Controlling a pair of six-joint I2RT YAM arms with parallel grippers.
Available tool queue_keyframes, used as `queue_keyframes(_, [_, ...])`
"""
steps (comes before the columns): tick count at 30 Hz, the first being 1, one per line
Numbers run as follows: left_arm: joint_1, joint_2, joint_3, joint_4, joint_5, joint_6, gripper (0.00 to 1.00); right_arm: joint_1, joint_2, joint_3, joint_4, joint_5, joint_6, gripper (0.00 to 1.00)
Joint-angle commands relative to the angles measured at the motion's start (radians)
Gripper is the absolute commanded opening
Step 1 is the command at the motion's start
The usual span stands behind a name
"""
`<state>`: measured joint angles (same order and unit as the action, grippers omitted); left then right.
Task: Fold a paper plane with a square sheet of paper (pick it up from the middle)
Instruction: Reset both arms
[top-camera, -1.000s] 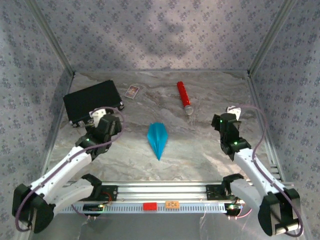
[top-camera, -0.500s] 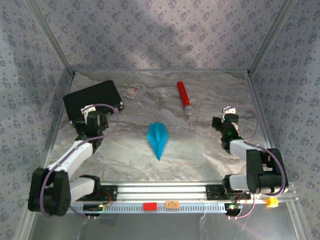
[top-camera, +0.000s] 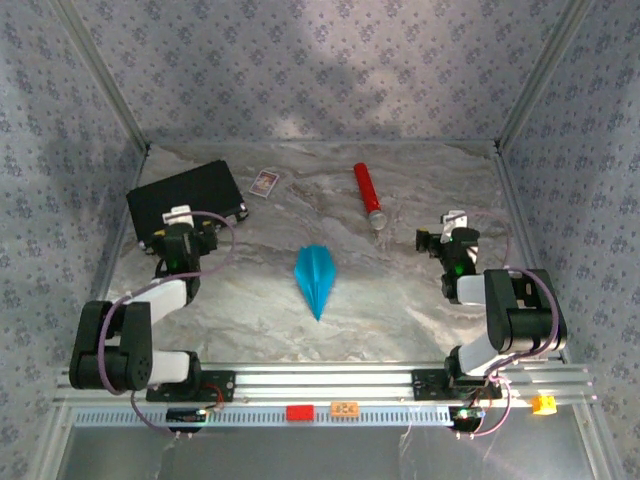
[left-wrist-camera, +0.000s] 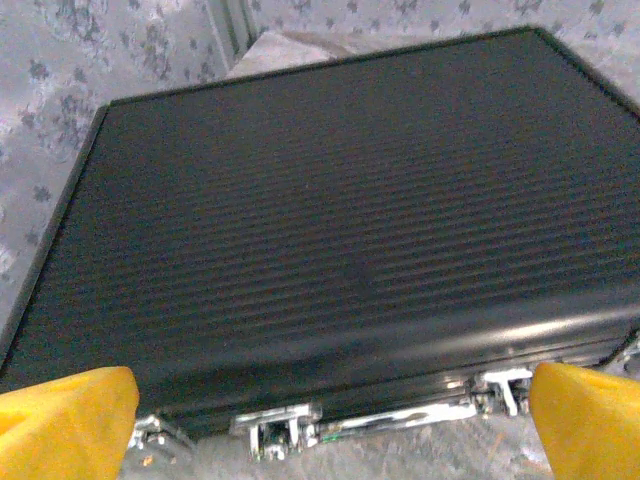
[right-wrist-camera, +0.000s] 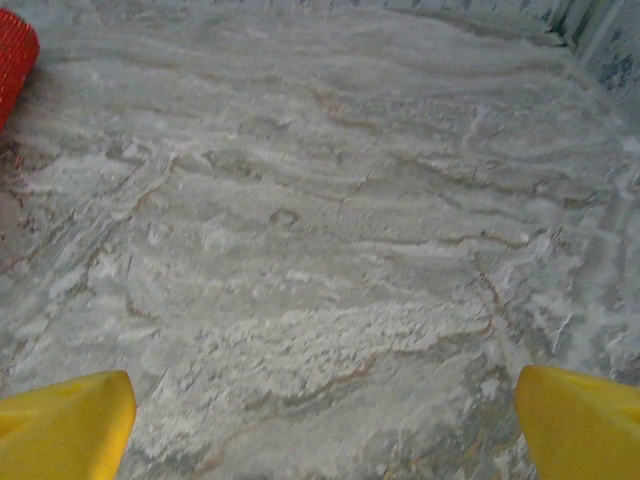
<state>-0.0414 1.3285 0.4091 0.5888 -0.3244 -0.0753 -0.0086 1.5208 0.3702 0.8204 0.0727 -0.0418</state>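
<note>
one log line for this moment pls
phase: fold done | paper plane: lying on table, free | left gripper: open, empty, facing black case | right gripper: open, empty, over table

Creased matt cyan paper plane (top-camera: 316, 278); smooth grey marbled tabletop (right-wrist-camera: 330, 250); ribbed black rectangular case (left-wrist-camera: 330, 230) with shiny metal latches (left-wrist-camera: 275, 430)

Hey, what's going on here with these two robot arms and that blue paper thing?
The paper plane lies folded on the table, midway between the arms, with nothing touching it. Both arms sit folded up near their bases. The left gripper is open and empty, facing the black case. The right gripper is open and empty over bare table, near the red cylinder. The folding looks done.
</note>
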Motion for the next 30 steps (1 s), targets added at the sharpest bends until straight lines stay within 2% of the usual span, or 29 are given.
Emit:
queue_keyframes(1, [0.040,0.046,-0.038,0.168,0.141,0.016,1.00,0.008,0.000,0.007,0.021,0.051,0.008,0.99])
queue_keyframes(4, [0.071,0.136,-0.046,0.251,0.245,0.016,0.99,0.035,0.000,-0.016,0.068,0.092,-0.013,0.99])
queue_keyframes(6, [0.072,0.214,-0.062,0.369,0.283,0.034,0.99,0.018,-0.001,0.003,0.030,0.049,-0.005,0.99])
queue_keyframes(7, [0.072,0.212,-0.058,0.361,0.294,0.036,1.00,0.010,0.000,0.009,0.015,0.032,-0.003,0.99])
queue_keyframes(8, [0.075,0.187,-0.028,0.250,0.277,0.024,1.00,0.000,0.001,0.016,0.002,0.006,0.003,0.99])
queue_keyframes(10, [0.071,0.212,-0.016,0.276,0.234,0.015,1.00,-0.017,0.000,0.023,-0.012,-0.032,0.011,0.99])
queue_keyframes(11, [0.071,0.200,-0.007,0.235,0.235,0.015,1.00,-0.018,0.001,0.023,-0.012,-0.032,0.011,0.99])
queue_keyframes(30, [0.051,0.205,-0.001,0.233,0.213,0.032,1.00,-0.021,0.001,0.025,-0.015,-0.036,0.012,0.99])
